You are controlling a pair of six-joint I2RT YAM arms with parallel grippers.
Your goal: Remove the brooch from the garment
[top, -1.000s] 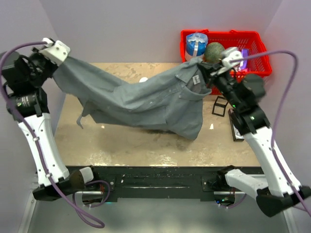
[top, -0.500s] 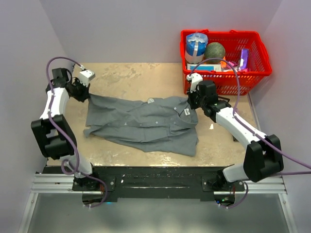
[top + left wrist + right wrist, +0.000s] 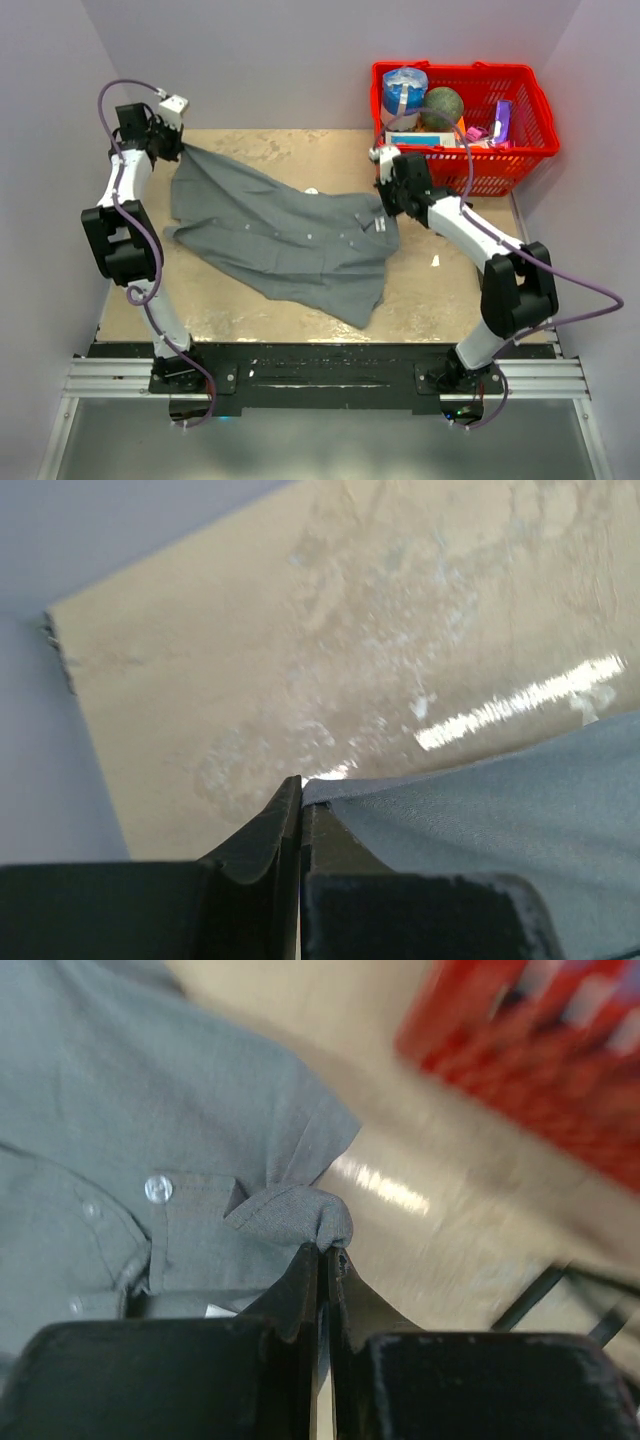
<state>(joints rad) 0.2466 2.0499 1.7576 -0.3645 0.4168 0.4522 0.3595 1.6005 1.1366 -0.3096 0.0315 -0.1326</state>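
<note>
The grey garment (image 3: pixel 290 240) lies spread on the tan table, with its collar and white label to the right. My left gripper (image 3: pixel 180 150) is shut on the shirt's far left corner; in the left wrist view its jaws (image 3: pixel 301 785) pinch the cloth edge (image 3: pixel 500 800). My right gripper (image 3: pixel 385 208) is shut on a fold by the collar; in the right wrist view (image 3: pixel 327 1250) the bunched fabric (image 3: pixel 300 1215) sits between the tips. A pale button (image 3: pixel 157 1189) shows on the placket. No gold disc shows, so the brooch is hidden or out of view.
A red basket (image 3: pixel 520 150) full of items stands at the back right, close behind my right arm, and shows blurred in the right wrist view (image 3: pixel 520 1030). A small white scrap (image 3: pixel 434 261) lies on the table right of the shirt. Walls close in on three sides.
The shirt hung stretched in the air between the raised grippers, then came down onto the table. It has since shifted left and farther back, both grippers still holding it.
</note>
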